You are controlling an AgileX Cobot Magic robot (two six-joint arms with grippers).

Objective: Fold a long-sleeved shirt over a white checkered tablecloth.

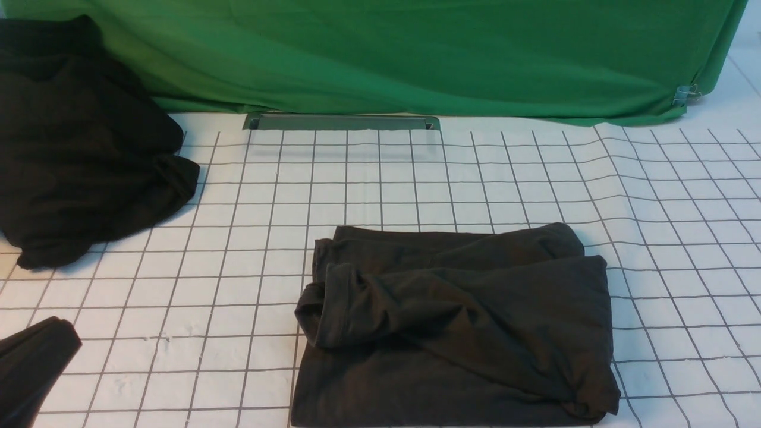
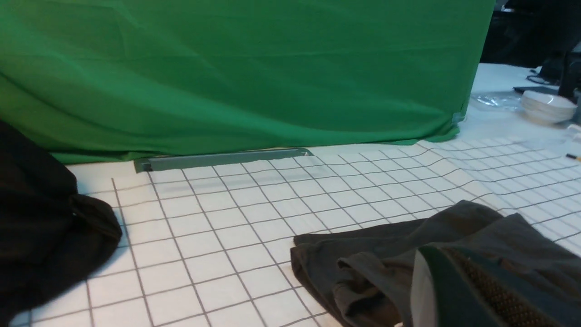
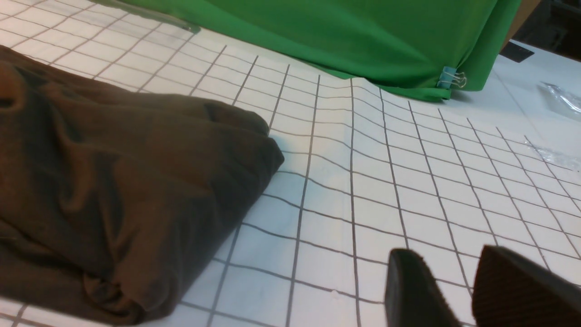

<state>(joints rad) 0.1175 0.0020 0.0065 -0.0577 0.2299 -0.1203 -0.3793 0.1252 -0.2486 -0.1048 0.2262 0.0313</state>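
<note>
The right gripper (image 3: 458, 290) has its jaws a narrow gap apart with nothing between them, the two dark fingertips hanging over bare squares of the white checkered tablecloth (image 1: 416, 190), beside the shirt's right edge and clear of it; the left gripper (image 1: 35, 362) has its jaws pressed together and empty, its dark tip entering at the near left, well apart from the shirt and tilted toward it.

The long-sleeved shirt (image 1: 464, 333) lies folded into a thick, roughly rectangular bundle on the tablecloth, in front of the green fabric sheet (image 1: 416, 53) and toward the near edge; its long axis runs left to right, parallel to the sheet's lower hem; a rolled cuff or hem bulges at its left end, and a rounded fold closes its right end; layers overlap diagonally across the top; no print shows on it.

A plain black garment heap (image 1: 77, 142) sits to the left of the shirt, up against the green sheet; a grey bar (image 1: 342, 122) lies along the sheet's hem; a binder clip (image 3: 451, 78) pinches the sheet's right corner.
</note>
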